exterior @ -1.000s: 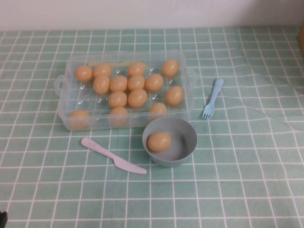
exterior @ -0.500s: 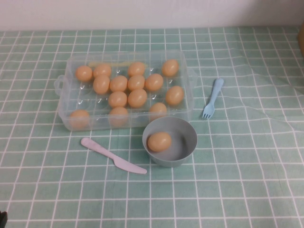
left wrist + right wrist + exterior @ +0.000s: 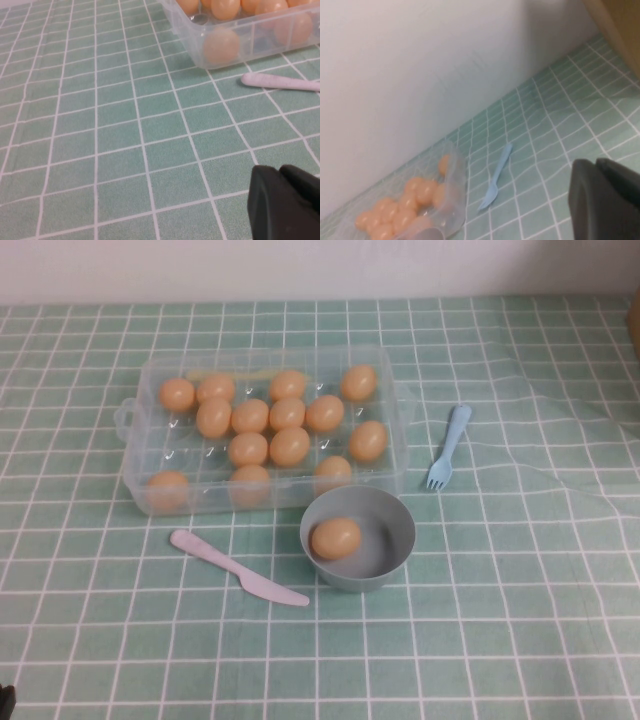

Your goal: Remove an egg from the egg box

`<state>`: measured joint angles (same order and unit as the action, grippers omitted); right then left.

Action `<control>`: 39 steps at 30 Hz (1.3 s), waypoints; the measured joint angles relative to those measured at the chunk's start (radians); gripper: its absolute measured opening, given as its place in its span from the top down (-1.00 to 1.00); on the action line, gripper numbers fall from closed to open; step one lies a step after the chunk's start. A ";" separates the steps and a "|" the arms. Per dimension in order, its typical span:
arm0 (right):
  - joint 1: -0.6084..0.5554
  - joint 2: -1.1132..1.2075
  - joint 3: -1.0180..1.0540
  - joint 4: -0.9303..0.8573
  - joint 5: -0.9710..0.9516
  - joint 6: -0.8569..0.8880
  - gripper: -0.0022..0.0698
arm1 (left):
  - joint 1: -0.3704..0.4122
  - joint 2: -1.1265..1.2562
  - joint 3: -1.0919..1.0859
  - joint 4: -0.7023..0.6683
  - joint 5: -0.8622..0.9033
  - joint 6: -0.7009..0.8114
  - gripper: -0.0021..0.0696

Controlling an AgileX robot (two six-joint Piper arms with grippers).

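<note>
One egg (image 3: 335, 538) lies already in the grey bowl (image 3: 391, 527), just in front of the egg box (image 3: 397, 390), which holds the other eggs packed close together, but the task looks barely begun. The right gripper (image 3: 606, 204) is closed with nothing in it, raised far to the right of the box; the left gripper (image 3: 284, 204) is low near the table's front-left corner, and it is closed too. Risk: if an arm goes back w/ shut jaws it may push the light box or bowl, or squeeze 2 touching eggs, and the smooth egg can slip.
</note>
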<state>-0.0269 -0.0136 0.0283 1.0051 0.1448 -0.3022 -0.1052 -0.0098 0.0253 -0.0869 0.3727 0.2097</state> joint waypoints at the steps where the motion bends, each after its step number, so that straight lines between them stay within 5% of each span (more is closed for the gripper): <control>1: 0.000 0.000 0.000 0.002 0.007 0.000 0.99 | 0.000 0.000 0.000 0.000 0.000 0.000 0.95; 7: 0.000 0.069 -0.077 0.011 0.120 -0.002 0.99 | 0.000 0.000 0.000 0.000 0.000 0.000 0.95; 22: 0.000 0.783 -0.485 -0.278 0.644 -0.004 0.99 | 0.000 0.000 0.000 0.000 0.000 0.000 0.95; 31: 0.005 1.070 -0.707 -0.394 0.774 -0.004 0.99 | 0.000 0.000 0.000 0.000 0.000 0.000 0.95; 35: 0.070 1.152 -0.800 -0.439 0.779 0.023 0.99 | 0.000 0.000 0.000 0.000 0.000 0.000 0.95; 39: 0.262 1.268 -0.941 -0.555 0.779 0.132 0.99 | 0.000 0.000 0.000 0.000 0.000 0.000 0.95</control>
<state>0.2355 1.2545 -0.9123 0.4502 0.9237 -0.1706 -0.1052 -0.0098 0.0253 -0.0869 0.3727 0.2097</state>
